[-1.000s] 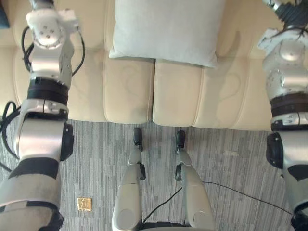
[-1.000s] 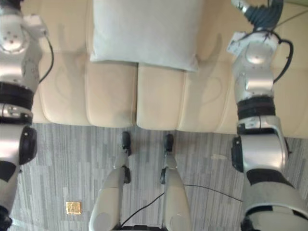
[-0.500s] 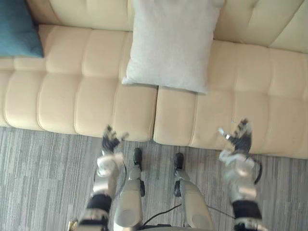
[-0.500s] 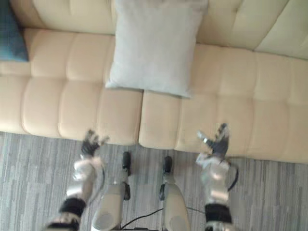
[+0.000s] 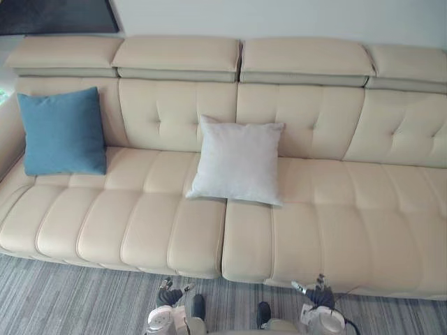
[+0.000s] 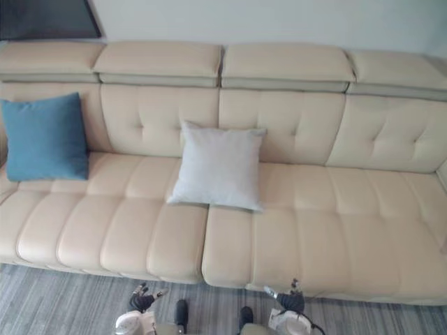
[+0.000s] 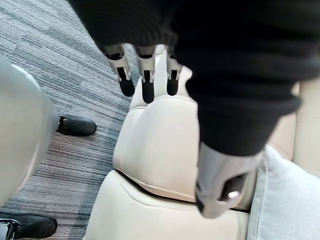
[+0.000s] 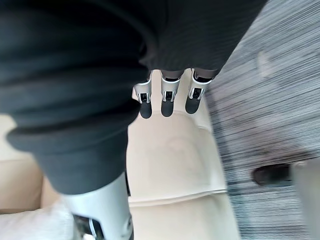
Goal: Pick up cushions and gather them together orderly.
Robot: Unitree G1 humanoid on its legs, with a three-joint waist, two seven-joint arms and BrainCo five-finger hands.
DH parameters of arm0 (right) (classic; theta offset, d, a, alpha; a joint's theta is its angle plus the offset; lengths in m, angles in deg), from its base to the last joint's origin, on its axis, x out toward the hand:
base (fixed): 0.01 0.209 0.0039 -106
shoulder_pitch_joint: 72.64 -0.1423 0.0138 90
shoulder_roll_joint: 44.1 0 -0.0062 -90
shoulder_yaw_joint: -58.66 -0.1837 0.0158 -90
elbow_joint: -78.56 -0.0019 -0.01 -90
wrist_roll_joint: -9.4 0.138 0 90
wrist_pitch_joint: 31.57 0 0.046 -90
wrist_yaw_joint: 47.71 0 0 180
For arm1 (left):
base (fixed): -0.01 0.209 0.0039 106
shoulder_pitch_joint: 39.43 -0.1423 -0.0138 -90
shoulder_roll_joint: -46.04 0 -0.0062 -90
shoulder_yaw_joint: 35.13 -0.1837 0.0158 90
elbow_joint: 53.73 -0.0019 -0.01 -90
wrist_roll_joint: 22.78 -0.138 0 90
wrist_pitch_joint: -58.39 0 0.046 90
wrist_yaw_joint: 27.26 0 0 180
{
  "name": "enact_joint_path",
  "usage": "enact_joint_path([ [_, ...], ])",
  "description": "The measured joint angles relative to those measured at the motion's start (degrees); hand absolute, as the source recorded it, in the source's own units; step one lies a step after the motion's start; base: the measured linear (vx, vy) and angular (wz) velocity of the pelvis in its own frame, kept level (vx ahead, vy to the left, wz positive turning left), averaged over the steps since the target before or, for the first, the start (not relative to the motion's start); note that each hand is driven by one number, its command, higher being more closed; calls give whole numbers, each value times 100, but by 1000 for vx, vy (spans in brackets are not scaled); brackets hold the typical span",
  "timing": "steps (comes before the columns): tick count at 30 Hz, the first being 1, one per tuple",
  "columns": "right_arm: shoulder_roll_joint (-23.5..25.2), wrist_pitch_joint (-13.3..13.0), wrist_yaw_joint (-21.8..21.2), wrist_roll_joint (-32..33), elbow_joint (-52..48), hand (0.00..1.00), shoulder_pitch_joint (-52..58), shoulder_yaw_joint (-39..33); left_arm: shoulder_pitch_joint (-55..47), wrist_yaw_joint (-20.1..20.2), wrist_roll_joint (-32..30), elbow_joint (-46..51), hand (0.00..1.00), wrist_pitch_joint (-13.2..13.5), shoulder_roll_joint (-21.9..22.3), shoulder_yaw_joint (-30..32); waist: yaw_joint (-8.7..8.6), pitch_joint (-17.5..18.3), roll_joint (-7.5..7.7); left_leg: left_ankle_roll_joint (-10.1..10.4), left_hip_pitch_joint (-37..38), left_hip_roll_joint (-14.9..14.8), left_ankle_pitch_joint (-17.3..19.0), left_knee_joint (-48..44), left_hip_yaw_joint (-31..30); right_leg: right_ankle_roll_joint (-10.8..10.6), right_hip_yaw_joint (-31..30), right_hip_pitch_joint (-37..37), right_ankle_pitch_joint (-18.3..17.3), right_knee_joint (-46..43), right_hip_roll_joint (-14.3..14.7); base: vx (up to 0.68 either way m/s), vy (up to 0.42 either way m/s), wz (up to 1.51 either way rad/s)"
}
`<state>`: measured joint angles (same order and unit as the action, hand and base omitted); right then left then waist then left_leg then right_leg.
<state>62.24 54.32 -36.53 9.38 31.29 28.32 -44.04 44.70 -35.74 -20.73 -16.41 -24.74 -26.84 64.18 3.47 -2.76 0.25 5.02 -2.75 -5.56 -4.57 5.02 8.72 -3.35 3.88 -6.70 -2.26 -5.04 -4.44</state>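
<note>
Head views: A cream sofa (image 5: pixel 335 230) spans the frame. A blue cushion (image 5: pixel 63 132) stands at the sofa's left end, leaning on the backrest. A pale grey cushion (image 5: pixel 239 169) leans on the backrest near the middle, well apart from the blue one. The left hand (image 5: pixel 167 296) and right hand (image 5: pixel 320 299) sit low over the striped grey carpet (image 5: pixel 70 300), in front of the seat edge. Both have their fingers spread and neither touches a cushion.

Left wrist view: The fingers (image 7: pixel 145 80) are straight and the thumb (image 7: pixel 220 185) stands apart. The hand is wide and holds nothing. Past it lie the sofa seat and a corner of the pale grey cushion.

Right wrist view: The fingers (image 8: pixel 167 97) are straight and wide, grasping nothing. Sofa seat and carpet lie beyond.
</note>
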Motion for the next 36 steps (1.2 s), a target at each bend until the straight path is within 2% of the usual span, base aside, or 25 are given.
enact_joint_path([
  [8,23,66,-24,-9,366,0,-72,187,97,22,-327,-193,0,1,-65,-199,-8,61,103,36,193,26,117,-89,305,-89,-302,69,51,-2,-16,38,15,-20],
  [12,99,72,-23,-10,545,0,-393,336,234,6,-358,-202,0,-2,-133,-382,-5,-66,189,6,101,-23,460,-676,494,-96,-521,-48,-1,-374,-25,-5,0,-30],
  [13,128,79,-20,-11,549,0,-487,397,298,2,-369,-196,0,-5,-183,-429,-13,-99,247,-32,-65,-58,615,-1052,535,-150,-496,-173,-87,-533,-61,-59,-5,-9],
  [15,151,80,-4,-11,551,0,-596,424,385,-9,-368,-174,0,-11,-148,-426,-5,-135,313,-97,-297,-136,700,-1418,546,-199,-448,-225,-145,-573,-79,-55,9,1],
  [16,153,81,-1,-11,547,0,-671,445,387,-12,-365,-105,0,-16,-124,-422,6,-171,312,-97,-395,-211,695,-1460,548,-149,-253,-312,-287,-903,-131,-43,-8,2],
  [17,172,81,-2,-13,564,0,-739,451,389,-10,-364,-89,0,-20,-119,-405,18,-210,283,-122,-491,-250,715,-1563,548,-91,-46,-552,-523,-1695,-239,-77,-33,12],
  [18,197,81,-4,-15,574,0,-753,468,386,-16,-358,-77,0,-48,-155,-393,16,-190,343,-140,-528,-253,735,-1735,482,-205,105,-691,-851,-2837,-387,-60,-66,25],
  [19,201,80,-5,-21,606,0,-749,491,363,-16,-356,-4,0,-61,-192,-368,23,-139,421,-142,-595,-224,737,-1873,460,-312,168,-679,-957,-3457,-549,-69,-113,32],
  [20,194,77,-4,-63,636,0,-749,491,334,-16,-353,106,0,-67,-230,-339,33,-105,556,-132,-740,-190,758,-2114,444,-424,186,-755,-995,-3569,-642,-48,-105,11],
  [21,172,72,-5,-132,692,0,-864,499,340,-16,-346,158,0,-88,-219,-263,92,-132,539,-156,-889,-196,844,-2249,407,-453,251,-846,-964,-3504,-488,-145,-46,-16],
  [22,45,72,24,-192,814,0,-968,481,293,-12,-332,128,0,-113,-63,-183,282,32,236,-175,-1029,-286,847,-2038,176,-464,143,-533,-1061,-2696,-184,-156,-18,-53],
  [23,-14,78,36,-235,829,0,-1090,520,312,-29,-303,202,0,-89,12,-141,451,-75,295,-73,-1018,-300,562,-1973,361,-406,136,-467,-1393,-3185,-305,-150,-42,-38],
  [24,12,73,33,-237,820,0,-1118,514,362,-29,-303,230,0,-100,-2,-149,443,-136,343,-76,-1108,-270,557,-2081,347,-302,204,-269,-1601,-2979,-350,-227,-191,-25],
  [25,3,77,41,-231,814,0,-1149,521,471,-40,-305,242,0,-105,-27,-267,451,-158,357,-57,-1376,-312,567,-2300,327,36,388,-74,-1876,-2269,-252,-289,-171,10],
  [26,-69,76,54,-229,809,0,-1293,549,546,-39,-305,227,0,-105,-12,-403,462,-248,87,47,-1511,-476,487,-2336,214,158,542,14,-1686,-2021,-62,-325,-152,6],
  [28,-117,77,109,-228,816,0,-1267,622,534,-33,-318,225,0,-100,22,-629,431,-307,-56,98,-1413,-610,176,-1954,139,267,663,62,-1496,-1815,124,-255,-68,14],
  [30,-113,87,121,-230,834,0,-1255,625,497,-32,-319,224,0,-105,17,-705,396,-369,-56,84,-1270,-614,9,-1503,184,329,801,-18,-1460,-1880,132,-277,-79,29],
  [31,-127,101,124,-229,833,0,-1261,612,485,-34,-319,223,0,-106,17,-723,305,-371,-36,165,-1264,-605,97,-1303,206,422,893,-65,-1373,-1823,85,-256,-34,35],
  [32,-134,117,125,-229,833,0,-1261,601,485,-34,-319,221,0,-106,8,-741,287,-379,11,187,-1306,-586,153,-1279,215,452,934,-94,-1335,-1769,41,-214,24,26],
  [33,-132,128,127,-229,842,0,-1260,561,509,-30,-320,224,0,-106,2,-806,280,-439,88,108,-1342,-525,139,-1653,184,527,930,-138,-1274,-1721,-74,-198,74,14],
  [34,-155,152,125,-228,893,0,-1228,460,511,-30,-335,219,0,-104,-9,-813,282,-452,118,18,-1299,-383,197,-2198,148,502,928,-150,-1193,-1648,-197,-186,74,9],
  [35,-162,157,132,-227,912,0,-1205,422,501,-31,-345,208,0,-106,-11,-810,276,-450,143,-19,-1235,-312,357,-2407,148,479,916,-175,-1174,-1641,-261,-158,95,9],
  [36,-190,158,131,-228,984,0,-1168,383,489,-30,-356,167,0,-106,-2,-808,245,-408,121,-14,-1082,-252,792,-2545,66,402,839,-245,-1103,-1599,-289,-127,197,-15],
])
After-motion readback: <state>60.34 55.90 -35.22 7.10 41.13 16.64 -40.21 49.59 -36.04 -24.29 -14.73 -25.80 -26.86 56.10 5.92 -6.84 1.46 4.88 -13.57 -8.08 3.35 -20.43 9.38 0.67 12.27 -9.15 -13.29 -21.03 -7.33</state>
